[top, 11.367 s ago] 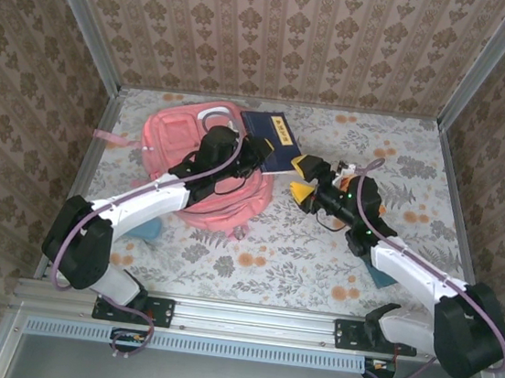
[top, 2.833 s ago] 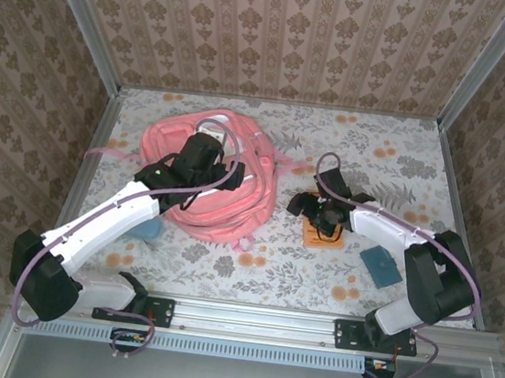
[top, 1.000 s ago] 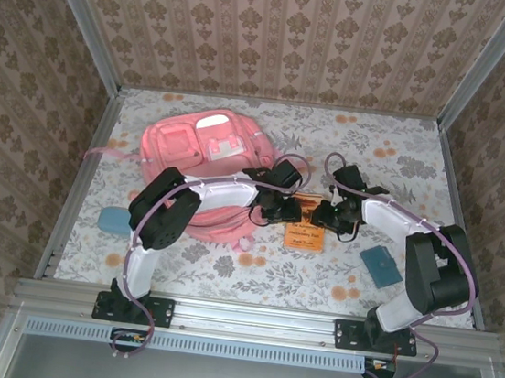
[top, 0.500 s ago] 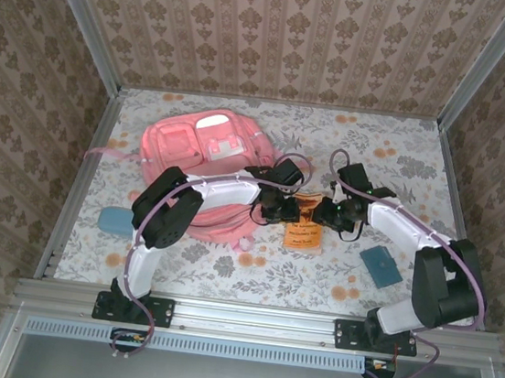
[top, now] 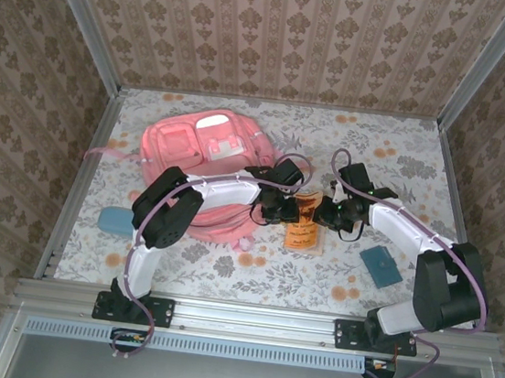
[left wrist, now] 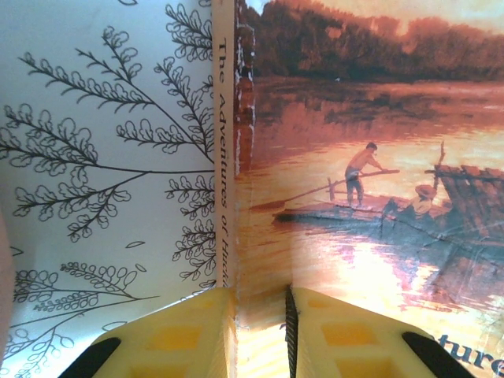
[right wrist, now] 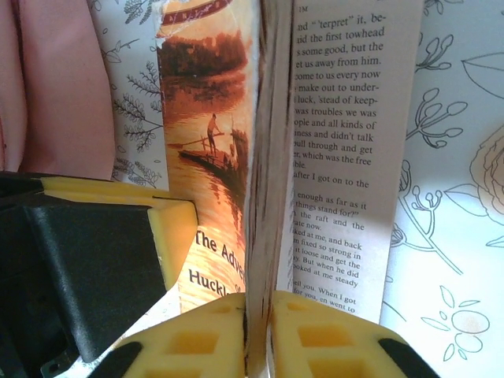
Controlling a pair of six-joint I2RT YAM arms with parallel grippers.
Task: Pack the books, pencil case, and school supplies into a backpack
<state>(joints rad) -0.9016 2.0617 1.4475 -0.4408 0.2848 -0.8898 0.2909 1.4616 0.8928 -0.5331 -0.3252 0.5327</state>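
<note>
left end effector (left wrist: 260, 305) and right end effector (right wrist: 257, 309) each clamp the orange-brown booklet (top: 303, 228) from opposite edges, near the backpack (top: 193, 145)

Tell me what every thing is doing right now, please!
Huckleberry Finn paperback: partly open, pinched from both sides.
Left end effector: shut on the paperback near its spine.
Right end effector: shut on the paperback's pages.
Pink backpack: lying flat, front pockets up.
Teal flat square: lying flat, untouched.
Light-blue item: lying apart, untouched.
</note>
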